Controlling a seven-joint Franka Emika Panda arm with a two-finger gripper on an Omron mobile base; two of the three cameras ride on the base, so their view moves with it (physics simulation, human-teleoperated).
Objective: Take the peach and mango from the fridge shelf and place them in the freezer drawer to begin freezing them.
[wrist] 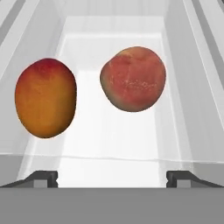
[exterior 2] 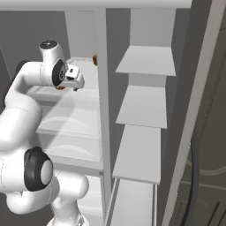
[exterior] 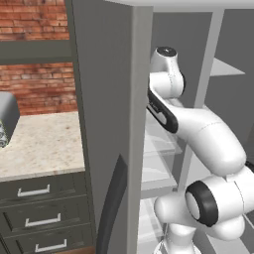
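In the hand view the oval orange-brown mango [wrist: 45, 98] lies at left and the rounder reddish-pink peach [wrist: 133, 78] at right. Both rest on the translucent white fridge shelf [wrist: 116, 142], a short way ahead of my gripper [wrist: 112, 178]. The gripper is open, its two dark tips spread wide with nothing between them. In the right base view the gripper [exterior 2: 76, 85] reaches over the fridge shelf [exterior 2: 70, 117] in the left fridge section, and a bit of orange fruit [exterior 2: 94, 59] shows behind the divider. The freezer drawer is in view below the grey shelves.
A vertical divider [exterior 2: 101, 88] separates the left section from plain grey shelves [exterior 2: 143, 106] on the right. The grey fridge side wall [exterior: 109, 124] stands left of the arm. Beyond it lie a stone counter [exterior: 42, 141] and dark handled drawers [exterior: 34, 191].
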